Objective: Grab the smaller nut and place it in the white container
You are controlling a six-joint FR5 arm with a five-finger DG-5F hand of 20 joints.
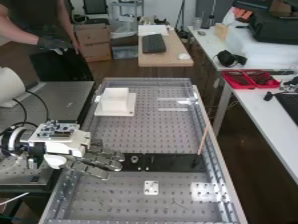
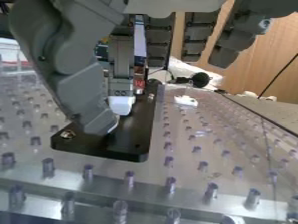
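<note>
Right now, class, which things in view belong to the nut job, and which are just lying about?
Belongs to the job:
- robot hand
- nut, whether the smaller I can't tell
- black plate under it
- white container

Lying about:
- small white plate
- dark keyboard
- red trays

- A studded tray (image 1: 126, 137) is seen in the high view, crossed by a black plate (image 1: 173, 161).
- A white square piece (image 1: 151, 191) is laid on the tray, towards its near end.
- A thin stick (image 1: 203, 140) is slanted by the tray's right side.
- Beyond the tray's far end, a wooden table (image 1: 163, 61) and a cardboard box (image 1: 93, 42) are seen.
- Right of the tray, red bins (image 1: 251, 79) and black headphones (image 1: 229, 59) are placed on a white table (image 1: 256, 112).
</note>
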